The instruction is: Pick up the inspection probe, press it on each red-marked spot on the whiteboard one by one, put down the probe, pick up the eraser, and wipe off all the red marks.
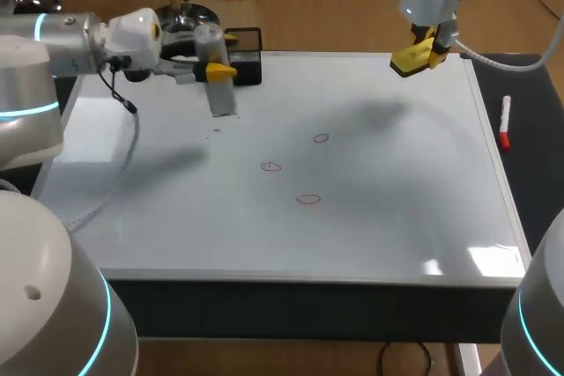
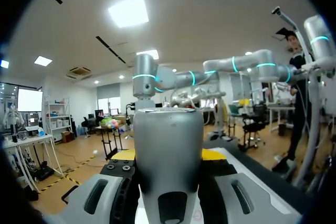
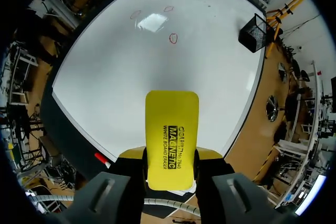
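Inspection probe (image 1: 220, 90) hangs upright, pinched in L jaws over the whiteboard's (image 1: 397, 200) far-L edge by the mesh basket (image 1: 248, 50), prob. poised to press the 3 red marks (image 1: 308, 199) mid-board, while R jaws clamp the yellow eraser (image 1: 416, 57), parked above far-R corner for wiping later.

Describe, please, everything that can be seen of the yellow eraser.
The eraser is a flat yellow block, oblong with rounded corners, plastic by its look, with black print on one broad face. The right tool is shut on its near end, one finger on each long side, so most of it sticks out ahead of the fingers. It hangs tilted above the far right corner of the whiteboard, apparently clear of it.
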Robot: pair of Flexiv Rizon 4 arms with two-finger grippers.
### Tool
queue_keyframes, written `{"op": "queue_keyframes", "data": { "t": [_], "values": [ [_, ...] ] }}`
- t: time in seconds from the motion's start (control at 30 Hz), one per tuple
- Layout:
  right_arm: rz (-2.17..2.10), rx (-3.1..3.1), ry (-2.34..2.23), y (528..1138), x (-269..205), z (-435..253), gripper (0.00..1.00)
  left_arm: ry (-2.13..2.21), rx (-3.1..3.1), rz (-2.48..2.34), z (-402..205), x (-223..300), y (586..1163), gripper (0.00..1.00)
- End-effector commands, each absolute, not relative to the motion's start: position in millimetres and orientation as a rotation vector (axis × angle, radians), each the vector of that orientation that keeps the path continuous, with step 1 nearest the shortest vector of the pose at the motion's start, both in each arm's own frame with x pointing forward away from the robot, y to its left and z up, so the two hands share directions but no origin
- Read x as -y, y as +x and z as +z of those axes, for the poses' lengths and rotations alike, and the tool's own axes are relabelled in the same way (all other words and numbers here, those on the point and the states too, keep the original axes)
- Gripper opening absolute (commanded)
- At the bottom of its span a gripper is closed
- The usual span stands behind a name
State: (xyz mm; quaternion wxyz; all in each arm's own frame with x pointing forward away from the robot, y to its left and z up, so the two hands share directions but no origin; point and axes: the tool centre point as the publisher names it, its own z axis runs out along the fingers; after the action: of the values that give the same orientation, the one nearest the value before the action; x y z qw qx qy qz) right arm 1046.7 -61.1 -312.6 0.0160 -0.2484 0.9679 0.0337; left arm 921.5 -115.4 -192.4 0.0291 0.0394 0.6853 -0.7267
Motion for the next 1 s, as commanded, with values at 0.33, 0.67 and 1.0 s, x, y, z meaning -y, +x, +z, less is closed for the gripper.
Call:
{"op": "queue_keyframes", "data": {
  "t": [0.33, 0.67, 1.0],
  "values": [
    [0.099, -3.012, -0.775, 1046.6, 61.7, -311.2, 0.0, 0.191, -2.147, -2.299, -209.9, 165.2, 882.2, 0.0],
    [0.099, -3.012, -0.775, 1046.6, 61.7, -311.2, 0.0, 0.161, -2.198, -2.346, -235.2, 178.9, 871.8, 0.0],
    [0.099, -3.012, -0.775, 1046.6, 61.7, -311.2, 0.0, 0.142, -2.237, -2.381, -254.9, 193.3, 869.7, 0.0]
  ]
}}
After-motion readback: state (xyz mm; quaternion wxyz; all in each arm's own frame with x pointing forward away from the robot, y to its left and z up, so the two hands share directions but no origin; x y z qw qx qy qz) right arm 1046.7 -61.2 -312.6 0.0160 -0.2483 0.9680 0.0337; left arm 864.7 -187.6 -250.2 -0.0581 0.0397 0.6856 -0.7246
